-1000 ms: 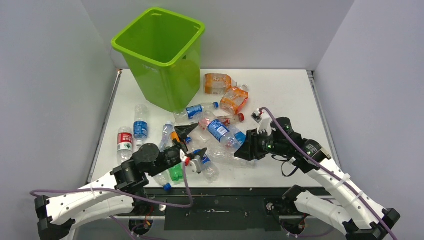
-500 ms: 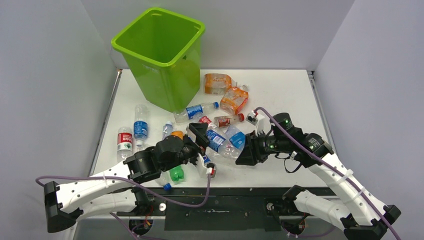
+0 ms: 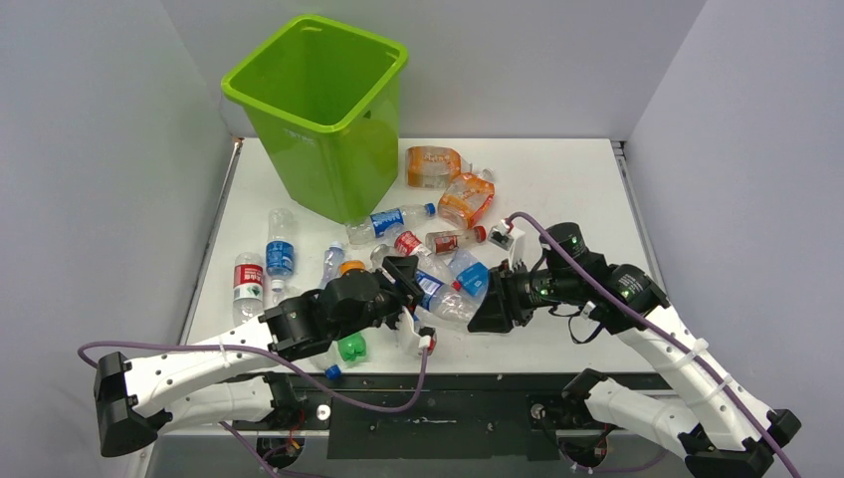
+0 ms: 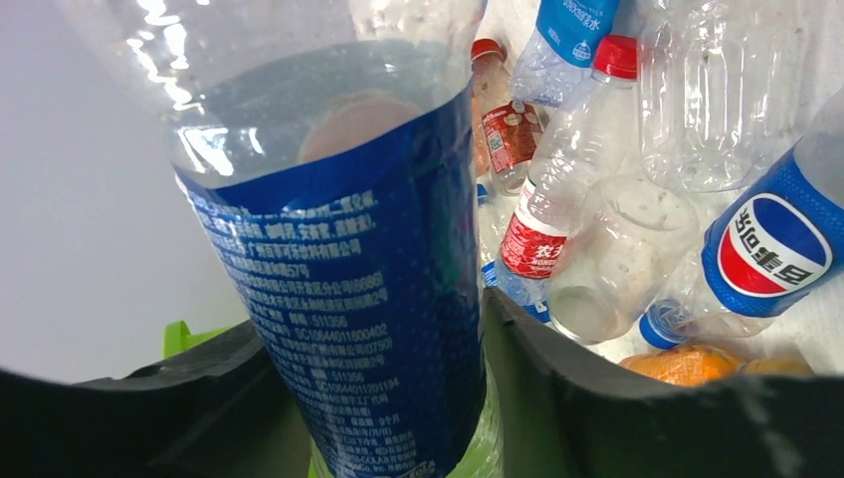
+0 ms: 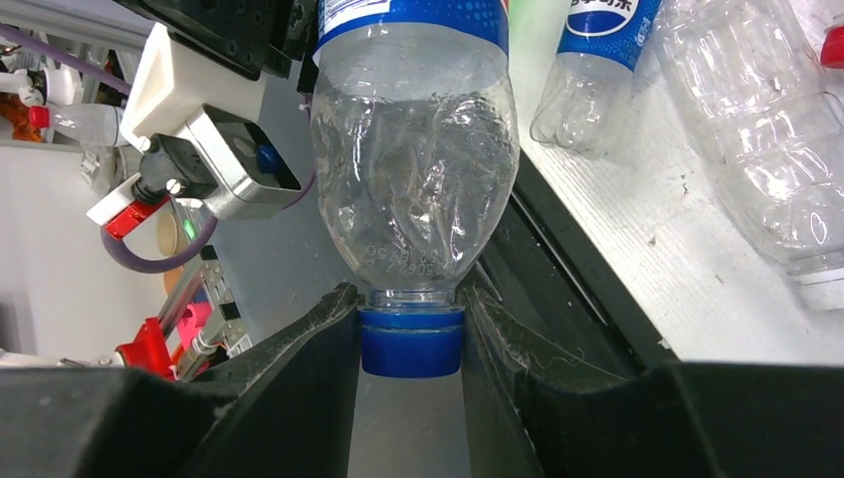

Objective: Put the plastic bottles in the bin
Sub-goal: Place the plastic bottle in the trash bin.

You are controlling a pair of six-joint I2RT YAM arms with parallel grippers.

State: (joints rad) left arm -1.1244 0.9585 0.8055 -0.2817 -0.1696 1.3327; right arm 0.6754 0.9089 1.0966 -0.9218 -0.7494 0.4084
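Because the tall lime-green plastic bin (image 3: 318, 164) stands at the far left corner of the white table (image 3: 567, 189), well apart from both arms, whatever I lift faces a long carry over the loose plastic bottles (image 3: 281, 254) strewn between it and the near edge. I can see no bottle in the part of its inside that shows. Left of centre, the left gripper (image 3: 406, 282) has its fingers pressed to either side of a clear plastic bottle with a dark blue label (image 4: 368, 299), clamping it across the label. Just to the right, the right gripper (image 3: 485, 312) is pinched on a blue screw cap (image 5: 411, 347), and from the overhead view I judge that the cap belongs to that same bottle. That is my main worry. If either arm lifts or swings toward the bin while the other holds on, the thin wall could buckle, the cap could slip out, or the arms could strain against each other. A bottle popping free would likely land on the red-capped clear bottle (image 4: 557, 199) crowded beside it and scatter the heap. Further back, the crushed orange plastic bottles (image 3: 466, 201) lie untouched.
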